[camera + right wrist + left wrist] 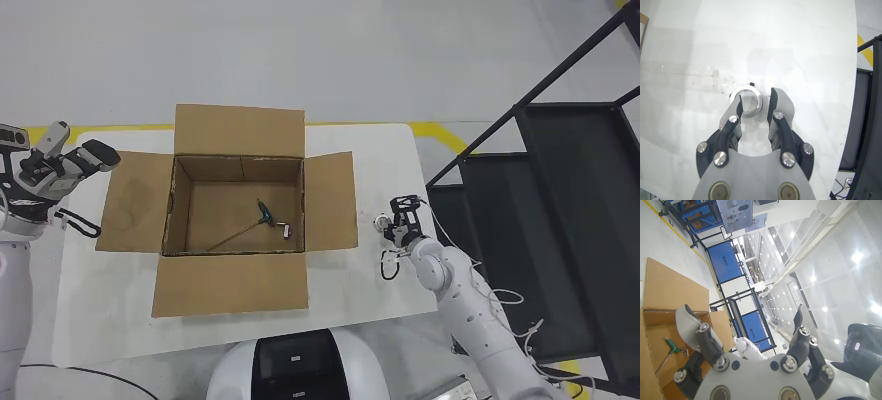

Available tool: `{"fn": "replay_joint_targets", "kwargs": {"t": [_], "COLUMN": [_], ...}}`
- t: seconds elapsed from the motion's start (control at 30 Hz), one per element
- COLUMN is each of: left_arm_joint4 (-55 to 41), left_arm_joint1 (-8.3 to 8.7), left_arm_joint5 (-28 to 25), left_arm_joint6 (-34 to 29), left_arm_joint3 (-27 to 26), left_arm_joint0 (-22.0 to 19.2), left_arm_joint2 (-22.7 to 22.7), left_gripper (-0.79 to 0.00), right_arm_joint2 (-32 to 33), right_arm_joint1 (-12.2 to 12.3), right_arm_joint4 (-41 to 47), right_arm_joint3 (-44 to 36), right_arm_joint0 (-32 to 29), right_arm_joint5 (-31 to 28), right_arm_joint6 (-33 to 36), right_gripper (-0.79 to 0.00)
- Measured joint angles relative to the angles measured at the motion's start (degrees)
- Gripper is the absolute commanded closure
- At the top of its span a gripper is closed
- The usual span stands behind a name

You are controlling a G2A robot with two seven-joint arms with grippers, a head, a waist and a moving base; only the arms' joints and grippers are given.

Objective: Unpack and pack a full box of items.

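Right gripper [755,94] spread astride metal ring [748,90] on table [380,150] (right of box [240,130]); left gripper [742,311] spread, empty.

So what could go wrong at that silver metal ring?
1. The right gripper is open with one finger inside the silver metal ring and one outside. Closing would pinch only its wall, so it may tip or slip.
2. Knocked free, it might skid toward the white table edge.

a white round-cornered table [370,150] stands on a pale grey floor [330,50]. a yellow painted line [440,130] runs just behind the table. a black metal stepped rack [560,200] stands beside the table. blue pegboard panels in black frames [723,262] stand well beyond it, under round ceiling lamps [857,256].
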Motion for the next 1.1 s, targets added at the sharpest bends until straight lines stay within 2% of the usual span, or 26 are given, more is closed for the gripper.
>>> {"fn": "replay_joint_targets", "kwargs": {"t": [0.07,0.17,0.2,0.43,0.67,0.83,1.0,1.1], "left_arm_joint4": [0.0,0.0,0.0,0.0,0.0,0.0,0.0,0.0], "left_arm_joint1": [0.00,0.00,0.00,0.00,0.00,0.00,0.00,0.00], "left_arm_joint5": [0.0,0.0,0.0,0.0,0.0,0.0,0.0,0.0], "left_arm_joint6": [0.0,0.0,0.0,0.0,0.0,0.0,0.0,0.0], "left_arm_joint3": [0.0,0.0,0.0,0.0,0.0,0.0,0.0,0.0], "left_arm_joint0": [0.0,0.0,0.0,0.0,0.0,0.0,0.0,0.0], "left_arm_joint2": [0.0,0.0,0.0,0.0,0.0,0.0,0.0,0.0], "left_gripper": [-0.785,-0.785,-0.785,-0.785,-0.785,-0.785,-0.785,-0.785], "right_arm_joint2": [-0.1,-0.4,-0.5,-0.5,3.1,6.6,6.9,6.1], "right_arm_joint1": [0.0,0.0,-0.1,-0.2,0.1,-0.2,-1.0,-1.3], "right_arm_joint4": [0.0,-0.2,-0.1,0.2,3.4,10.7,20.6,23.4], "right_arm_joint3": [0.1,0.1,0.1,-0.9,-8.4,-15.5,-20.9,-24.1], "right_arm_joint0": [0.0,0.1,0.2,-0.1,-5.9,-11.5,-14.2,-13.9], "right_arm_joint5": [-0.1,-0.1,0.0,0.6,3.2,4.5,1.2,-1.6], "right_arm_joint6": [0.1,0.6,0.7,0.2,-7.1,-14.8,-22.6,-24.5], "right_gripper": [-0.219,-0.031,0.000,0.000,0.000,0.000,0.000,0.000]}}
